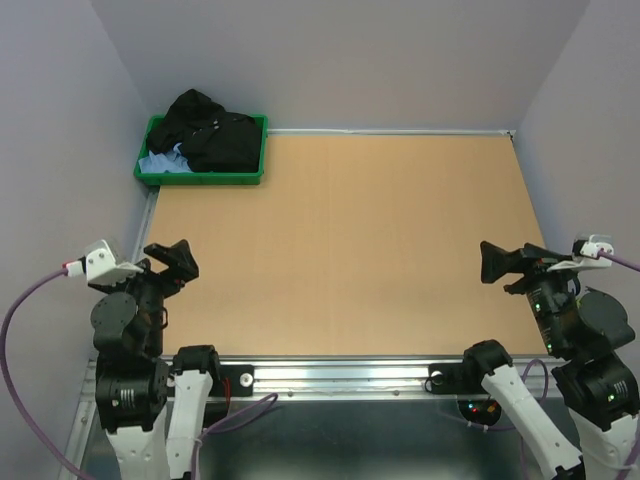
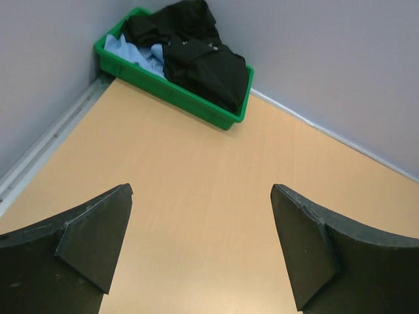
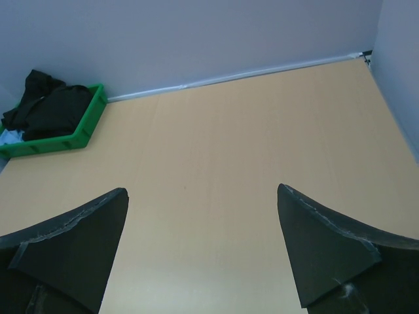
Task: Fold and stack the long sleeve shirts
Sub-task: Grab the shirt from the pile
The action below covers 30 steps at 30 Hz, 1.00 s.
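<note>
1. Crumpled black cloth shirt (image 1: 215, 135) atop light blue cloth shirts (image 1: 160, 160), in green plastic tray (image 1: 200, 179), far-left corner of the table (image 1: 350, 250).
2. Left hand (image 1: 172, 262), right hand (image 1: 492, 262): both released, empty.
3. Advise pinching the top layer only.

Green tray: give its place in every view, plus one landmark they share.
Top external: tray upper left, far left corner of the table.
Left wrist: tray at top, left of centre.
Right wrist: tray at the left edge, partly cut off.
Shared landmark: the black shirt heaped in it.
</note>
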Available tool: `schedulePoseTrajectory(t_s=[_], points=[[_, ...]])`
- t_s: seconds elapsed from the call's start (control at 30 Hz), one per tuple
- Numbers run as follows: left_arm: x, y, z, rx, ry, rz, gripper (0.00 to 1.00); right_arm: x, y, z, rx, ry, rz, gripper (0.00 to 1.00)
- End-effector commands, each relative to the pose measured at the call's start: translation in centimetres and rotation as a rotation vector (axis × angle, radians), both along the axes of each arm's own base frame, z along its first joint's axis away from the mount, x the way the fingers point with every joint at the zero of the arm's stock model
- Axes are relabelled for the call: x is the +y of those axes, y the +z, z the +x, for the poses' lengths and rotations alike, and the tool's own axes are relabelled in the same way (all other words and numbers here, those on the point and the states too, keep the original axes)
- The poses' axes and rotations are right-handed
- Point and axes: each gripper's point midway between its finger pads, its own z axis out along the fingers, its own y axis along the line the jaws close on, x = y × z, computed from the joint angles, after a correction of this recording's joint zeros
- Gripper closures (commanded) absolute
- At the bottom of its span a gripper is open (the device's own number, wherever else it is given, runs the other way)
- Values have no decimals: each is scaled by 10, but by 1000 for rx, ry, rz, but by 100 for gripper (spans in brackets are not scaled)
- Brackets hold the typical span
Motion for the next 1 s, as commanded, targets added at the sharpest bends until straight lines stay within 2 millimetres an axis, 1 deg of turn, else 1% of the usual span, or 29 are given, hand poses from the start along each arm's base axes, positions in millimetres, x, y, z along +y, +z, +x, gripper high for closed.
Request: schedulePoseTrajectory(t_s=[0.0,0.03,0.07,0.1,0.13,0.17,0.2,0.27,0.3,0.33,0.37,0.4,0.47,0.5,0.53,0.57,0.6,0.67,0.7,0.73,0.77,0.8,0.83,0.87,0.9,0.93,0.97], points=[[-4,6,44,-9,-19,-64,1,9,8,9,-4,30,-6,0],[-3,10,54,-23,-17,-73,1,11,7,10,2,41,-7,0],[-3,0,72,30,-14,-100,1,14,6,14,15,48,-14,0],[-5,-3,83,48,-27,-109,1,15,6,15,21,55,-15,0],[-7,0,95,40,-36,-119,1,19,3,20,40,62,-15,0],[-7,-3,106,56,-43,-117,1,20,3,20,40,68,-15,0],[-7,-17,125,114,-45,-119,1,23,0,25,61,73,-16,0],[-5,-14,147,116,-47,-107,1,28,-6,31,91,88,-17,0],[-1,-22,166,156,-37,-91,1,31,-11,36,117,91,-23,0],[2,-18,178,142,-32,-78,1,34,-17,39,137,100,-27,0],[5,-35,197,197,-22,-73,1,35,-20,42,151,99,-23,0],[9,-27,209,188,-7,-56,1,36,-26,48,176,89,-21,0],[14,-28,233,197,4,-39,1,38,-32,53,203,79,-8,0],[16,-48,253,254,7,-37,1,38,-33,56,212,73,6,0],[19,-35,268,223,18,-29,1,41,-36,60,230,76,5,0],[22,-57,287,280,27,-28,1,43,-37,63,233,82,6,0],[26,-45,302,247,47,-29,1,45,-41,67,250,84,3,0],[30,-55,324,268,64,-32,1,47,-47,71,267,83,-3,0],[32,-82,341,325,72,-37,1,48,-49,72,277,87,-2,0],[34,-72,356,300,77,-41,1,49,-52,75,289,86,0,0],[35,-99,372,352,76,-47,1,50,-54,77,298,82,2,0],[35,-105,381,360,76,-53,1,50,-56,78,303,81,4,0],[35,-92,396,329,72,-58,1,52,-57,79,310,87,8,0],[35,-97,404,336,74,-65,1,53,-59,80,315,90,9,0],[36,-118,416,365,84,-84,1,54,-61,82,323,87,15,0],[37,-108,427,335,88,-94,2,54,-62,83,327,82,16,0],[37,-111,435,332,88,-101,2,54,-62,85,327,79,21,0]])
